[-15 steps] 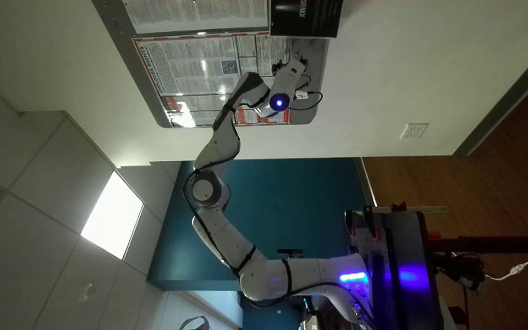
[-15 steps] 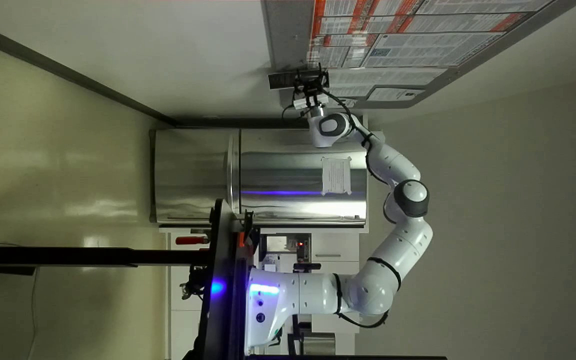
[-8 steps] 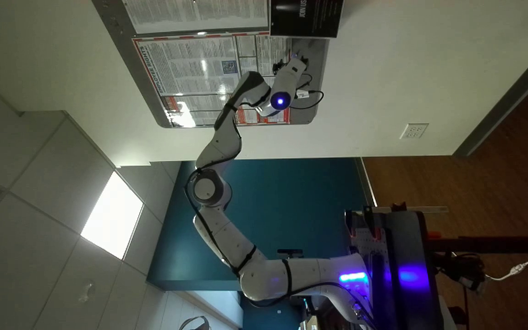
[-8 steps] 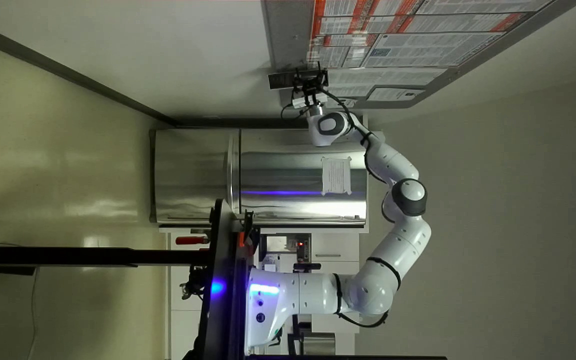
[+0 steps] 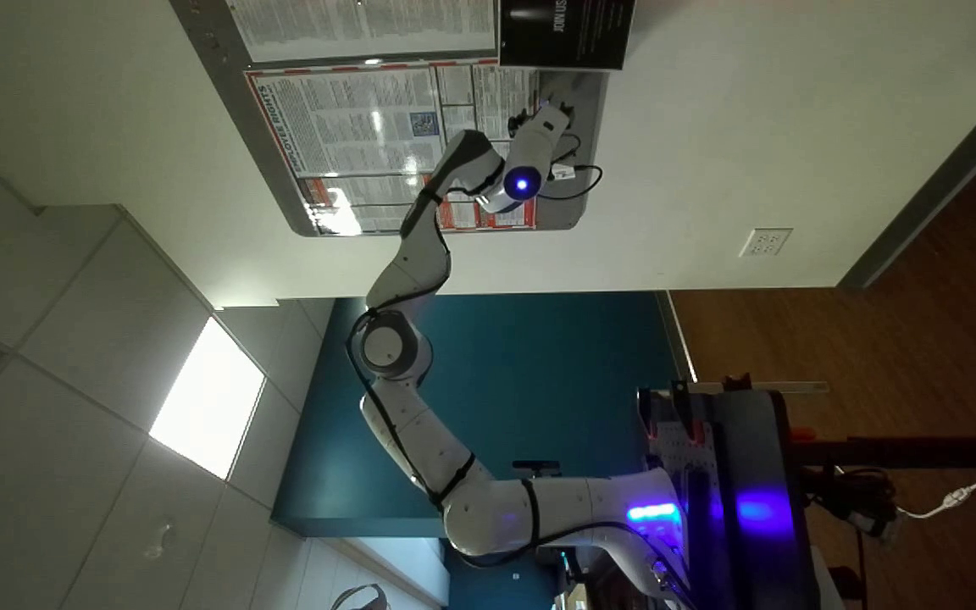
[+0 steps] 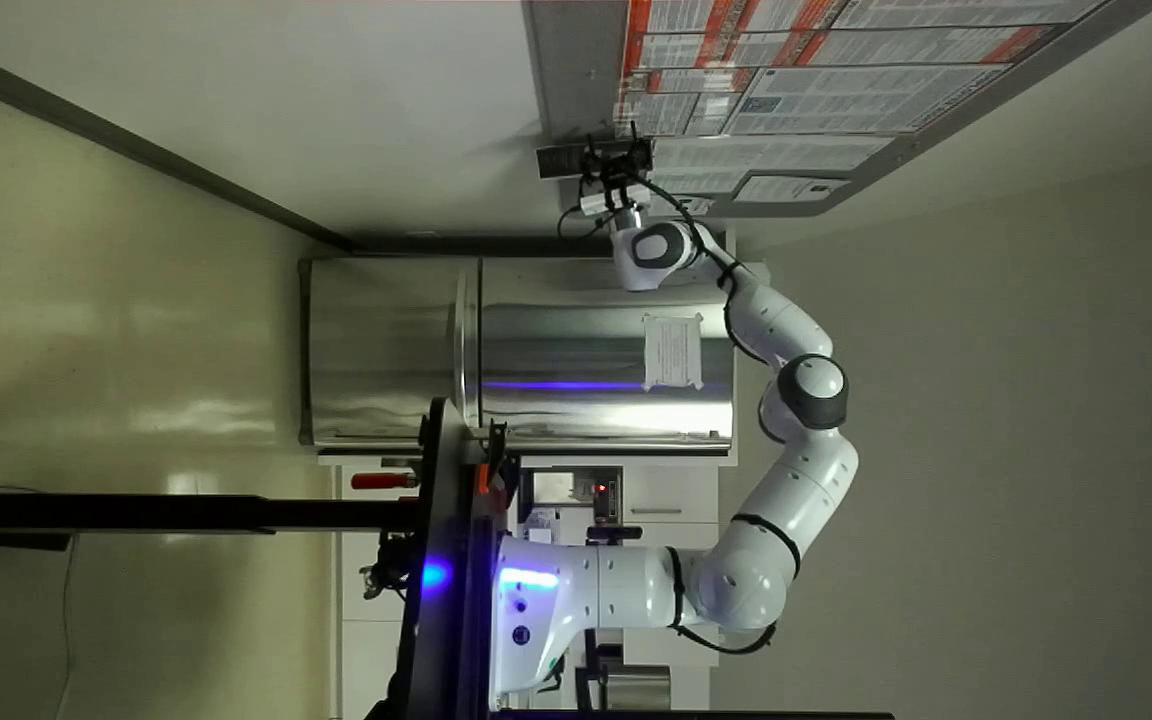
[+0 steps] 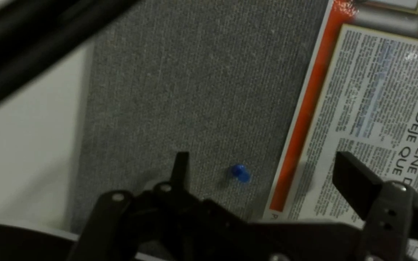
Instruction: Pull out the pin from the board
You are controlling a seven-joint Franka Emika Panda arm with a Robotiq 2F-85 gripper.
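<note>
"Where is the pin [image 7: 240, 173] to be found?"

"In a bare grey stretch of the board [image 7: 194, 90], with the orange-bordered poster [image 7: 368, 116] close beside it. No sheet is seen under the pin, so it is presumably stored there as a spare."

"And how is the end effector [image 7: 261, 159] held?"

"With its fingers [image 7: 356, 181] spread wide, one to each side of the pin as framed in the wrist view, and nothing gripped (whether the board is touched by either tip cannot be told). The spread is presumably meant to let the pin be admitted without a knock."

"Is the pin centred?"

"Not quite: it is seen somewhat nearer the finger farther from the poster, so a small shift may be called for first. A straight pull away from the board would then be advised, lest the pin be bent."
</note>
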